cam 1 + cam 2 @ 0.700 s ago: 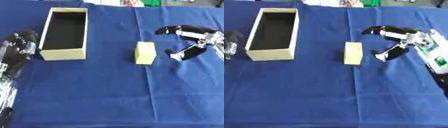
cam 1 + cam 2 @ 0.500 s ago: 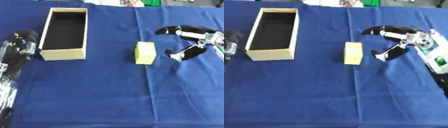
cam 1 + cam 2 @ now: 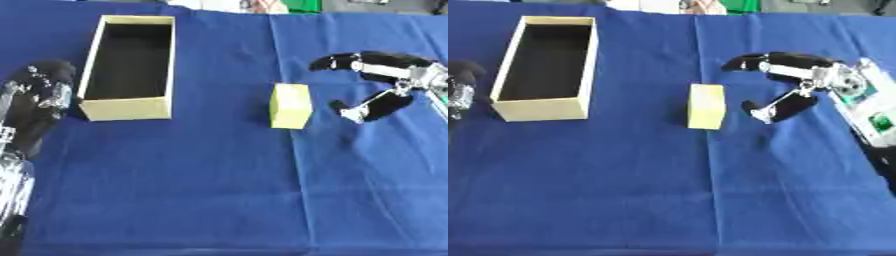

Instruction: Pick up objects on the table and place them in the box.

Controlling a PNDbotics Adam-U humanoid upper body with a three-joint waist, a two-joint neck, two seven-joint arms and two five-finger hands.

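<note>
A pale yellow block lies on the blue table, right of centre. My right hand hovers just to its right, open, with fingers above and thumb below spread toward the block and not touching it. The open cardboard box stands at the upper left, its dark inside showing nothing in it. My left hand hovers at the left edge beside the box, and its fingers are hard to make out.
The blue cloth covers the whole table. White and green things sit past the far edge.
My right hand has not moved. The block, the box and the left hand have stayed put.
</note>
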